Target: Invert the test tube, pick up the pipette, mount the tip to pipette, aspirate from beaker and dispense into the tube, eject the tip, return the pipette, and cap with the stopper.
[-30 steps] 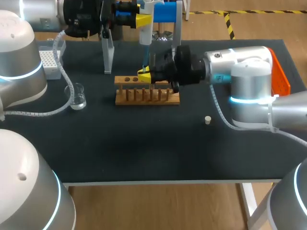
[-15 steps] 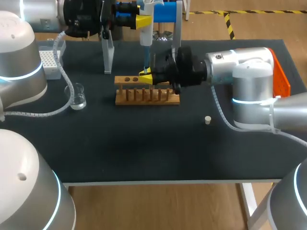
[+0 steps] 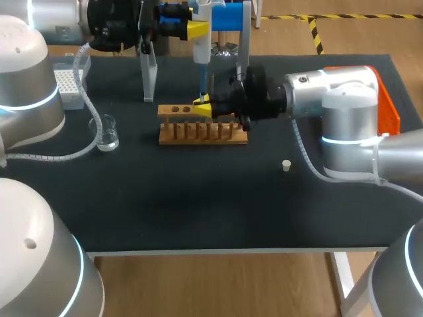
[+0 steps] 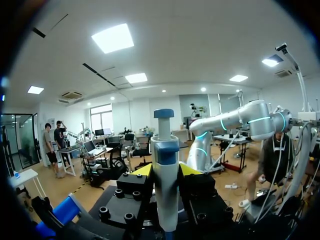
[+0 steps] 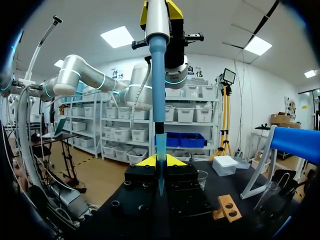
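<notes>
At the back of the table my left gripper (image 3: 197, 28) (image 4: 166, 170) is shut on the white pipette (image 3: 201, 47) (image 4: 165, 175), which hangs upright with its blue plunger (image 4: 164, 114) on top. The pipette's blue lower end points down between the yellow fingers of my right gripper (image 3: 203, 109) (image 5: 160, 161). That gripper is shut on a thin clear pipette tip (image 5: 160, 182) just above the wooden rack (image 3: 201, 131), and the pipette's lower end sits inside the tip. The tip hardly shows in the head view.
A glass beaker (image 3: 107, 133) and a white tip box (image 3: 66, 86) stand at the left. The small white stopper (image 3: 286, 165) lies right of the rack. A white pipette stand (image 3: 149, 72) with a blue holder (image 3: 231, 16) is behind; an orange block (image 3: 386, 109) sits far right.
My right gripper has shifted slightly to the right over the rack, bringing the tip under the pipette's lower end. The left arm and pipette have stayed where they were.
</notes>
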Robot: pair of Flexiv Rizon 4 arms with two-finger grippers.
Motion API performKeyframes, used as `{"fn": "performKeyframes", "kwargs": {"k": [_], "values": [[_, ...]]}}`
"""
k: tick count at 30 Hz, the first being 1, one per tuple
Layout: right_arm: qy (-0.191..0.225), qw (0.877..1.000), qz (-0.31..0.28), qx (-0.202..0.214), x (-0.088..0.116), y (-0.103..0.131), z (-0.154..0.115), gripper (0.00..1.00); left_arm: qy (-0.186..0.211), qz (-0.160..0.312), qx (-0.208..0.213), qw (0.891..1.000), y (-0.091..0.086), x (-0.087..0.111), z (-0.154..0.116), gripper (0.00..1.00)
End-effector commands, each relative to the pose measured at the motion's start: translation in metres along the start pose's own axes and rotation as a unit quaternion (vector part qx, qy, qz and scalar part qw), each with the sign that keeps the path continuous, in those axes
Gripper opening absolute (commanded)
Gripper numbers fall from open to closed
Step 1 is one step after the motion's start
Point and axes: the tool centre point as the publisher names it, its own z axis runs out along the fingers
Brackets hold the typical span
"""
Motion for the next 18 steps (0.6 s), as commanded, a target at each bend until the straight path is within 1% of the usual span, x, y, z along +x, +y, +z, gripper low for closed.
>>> {"fn": "performKeyframes", "kwargs": {"k": [1,18], "values": [[0.001,1.0,0.001,0.002,0.0012,0.0015,-0.0014,0.0,0.001,0.001,0.0,1.0,0.0021,-0.0011,-0.0004,0.0],[-0.007,1.0,-0.013,-0.002,-0.0066,0.0047,-0.003,0.0,0.001,0.001,0.0,1.0,0.0021,-0.0011,-0.0004,0.0]]}}
